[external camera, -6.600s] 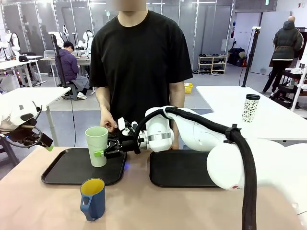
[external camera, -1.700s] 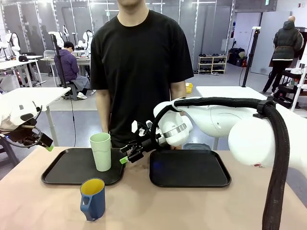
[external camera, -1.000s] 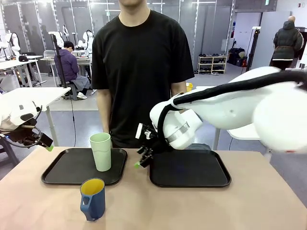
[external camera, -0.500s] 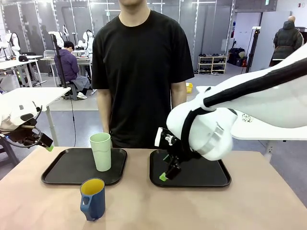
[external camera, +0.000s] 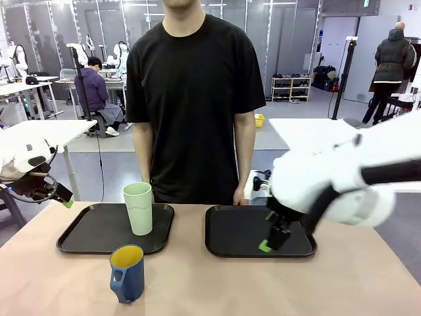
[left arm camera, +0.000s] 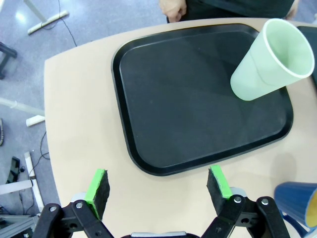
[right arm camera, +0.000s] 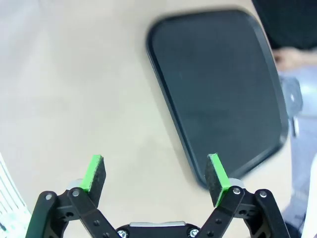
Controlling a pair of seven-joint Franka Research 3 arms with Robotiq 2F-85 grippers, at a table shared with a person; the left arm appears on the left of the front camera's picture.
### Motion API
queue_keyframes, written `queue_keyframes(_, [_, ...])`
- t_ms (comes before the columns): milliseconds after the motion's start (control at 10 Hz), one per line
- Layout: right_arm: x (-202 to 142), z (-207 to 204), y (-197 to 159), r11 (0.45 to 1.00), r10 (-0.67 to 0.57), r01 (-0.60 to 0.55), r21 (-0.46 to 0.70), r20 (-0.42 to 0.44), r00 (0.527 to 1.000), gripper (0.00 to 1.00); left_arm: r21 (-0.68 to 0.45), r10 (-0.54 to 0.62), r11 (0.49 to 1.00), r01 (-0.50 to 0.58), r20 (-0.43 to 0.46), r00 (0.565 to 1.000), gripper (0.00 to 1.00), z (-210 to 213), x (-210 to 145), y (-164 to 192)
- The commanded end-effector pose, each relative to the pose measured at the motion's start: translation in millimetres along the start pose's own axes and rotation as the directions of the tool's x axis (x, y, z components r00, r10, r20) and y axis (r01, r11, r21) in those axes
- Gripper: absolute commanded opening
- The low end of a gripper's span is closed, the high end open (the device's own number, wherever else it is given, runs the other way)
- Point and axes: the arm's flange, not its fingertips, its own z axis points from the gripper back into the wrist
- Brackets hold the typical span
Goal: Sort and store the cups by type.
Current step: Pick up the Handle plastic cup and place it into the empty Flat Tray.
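The pale green tumbler (external camera: 138, 208) stands upright on the right part of the left black tray (external camera: 92, 236), with nothing touching it. On the bare table in front of that tray stands the dark blue mug (external camera: 127, 273), yellow inside. My right gripper (external camera: 268, 242) hangs open over the right black tray (external camera: 230, 232), holding nothing. My left gripper (external camera: 64, 199) waits at the table's far left. In the left wrist view that gripper (left arm camera: 158, 182) is open above the table beside the left tray (left arm camera: 148, 99), with the tumbler (left arm camera: 267, 62) and the mug (left arm camera: 297, 203) at the right. The right wrist view has my right gripper (right arm camera: 155, 176) open near the tray (right arm camera: 218, 94).
A person in a black shirt stands at the table's far side, one hand (external camera: 238, 197) hanging near the right tray's far edge. The tan tabletop (external camera: 210, 289) is bare in front of both trays, apart from the mug.
My right arm has swung right, from beside the tumbler to above the right tray, its gripper open. The tumbler, now let go on the left tray, has shifted slightly; the mug and left arm have stayed put.
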Motion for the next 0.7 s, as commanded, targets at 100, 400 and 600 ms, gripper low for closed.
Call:
queue_keyframes(100, [-15.9,55.9,-3.7,1.0,-0.025,0.022,-0.015,-0.223,0.974,1.0,-0.009,0.006,1.0,-0.006,0.004,1.0,1.0,0.5,0.1,2.1])
queue_keyframes(400, [-32.6,61.0,-17.8,0.998,0.056,-0.046,0.041,-0.267,0.962,1.0,-0.009,0.006,1.0,-0.006,0.004,1.0,1.0,0.5,0.1,2.1])
queue_keyframes(600, [-38.3,48.7,-27.5,0.996,0.083,-0.07,0.061,-0.237,0.968,1.0,-0.009,0.006,1.0,-0.006,0.004,1.0,1.0,0.5,0.1,2.1])
